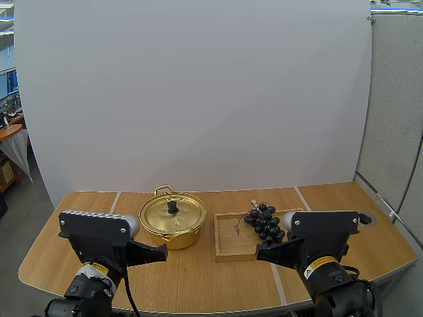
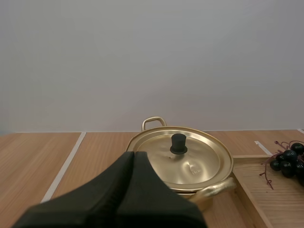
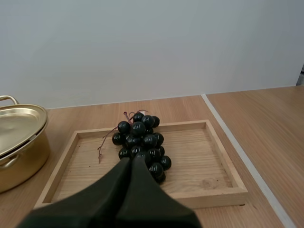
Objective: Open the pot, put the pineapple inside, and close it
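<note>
Biggest first: a wide wooden table (image 1: 198,281), light brown, with thin pale lines across it. At the near edge, two black robot arms, one on each side, both pointing forward. Left gripper (image 1: 164,251) closed up tight on nothing, its two fingers pressed together into one dark wedge, hanging in the air just in front of the pot, tip close to the near rim of the lid. Right gripper (image 1: 259,254) closed up the same way with nothing inside, fingers flat against each other, above the near part of the tray, tip close to the near end of the grapes. Next in size, a flat wooden tray (image 1: 228,249) with low walls, lying just to the right of the pot with a small gap between the two. Then the shiny gold pot (image 1: 180,239), round, standing upright on the table between the two arms, a bit to the left, with one loop handle at the far side and one at the near side. On top of it, a gold lid (image 1: 185,218), sitting flat and covering the pot. Smaller again, a bunch of dark grapes (image 1: 264,223) with a thin reddish stem, lying inside the tray toward its far side, well outside the pot. Smallest of all, a little black knob (image 1: 172,207), standing up in the middle of the lid.
</note>
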